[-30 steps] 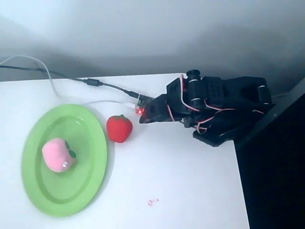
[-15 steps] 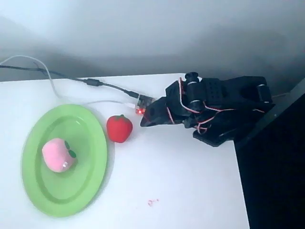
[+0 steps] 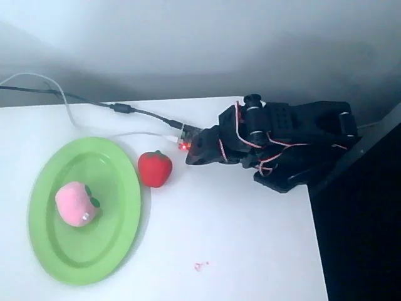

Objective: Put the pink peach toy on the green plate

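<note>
On the green plate [image 3: 119, 244] near the surface's [image 3: 250, 251] left edge lies the pink peach toy [image 3: 76, 203], unmoved; the jaws [image 3: 191, 155] look empty, though blurred, and open or shut cannot be told.

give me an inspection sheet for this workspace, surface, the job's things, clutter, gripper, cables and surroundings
Surface: white table, a small red mark near the front.
Job's things: pink peach toy lies on the green plate, left of the plate's middle.
Clutter: red strawberry toy on the table beside the plate's right rim.
Gripper: black gripper folded low near the strawberry toy, holding nothing; open or shut cannot be told.
Cables: white cable and black cable run from the left to the arm.
Surroundings: grey wall behind, dark area right.
</note>
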`<action>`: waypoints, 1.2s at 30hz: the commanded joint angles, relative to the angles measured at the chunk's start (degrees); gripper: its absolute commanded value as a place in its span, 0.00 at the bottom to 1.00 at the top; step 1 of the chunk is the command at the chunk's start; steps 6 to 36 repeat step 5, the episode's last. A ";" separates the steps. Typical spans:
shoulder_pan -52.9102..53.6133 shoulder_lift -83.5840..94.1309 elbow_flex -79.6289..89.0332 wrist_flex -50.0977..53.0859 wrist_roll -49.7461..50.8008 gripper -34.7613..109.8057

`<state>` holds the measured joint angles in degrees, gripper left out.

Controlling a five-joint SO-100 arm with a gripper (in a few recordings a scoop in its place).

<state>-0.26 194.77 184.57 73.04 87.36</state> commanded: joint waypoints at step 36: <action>-0.18 1.05 3.34 0.88 0.00 0.24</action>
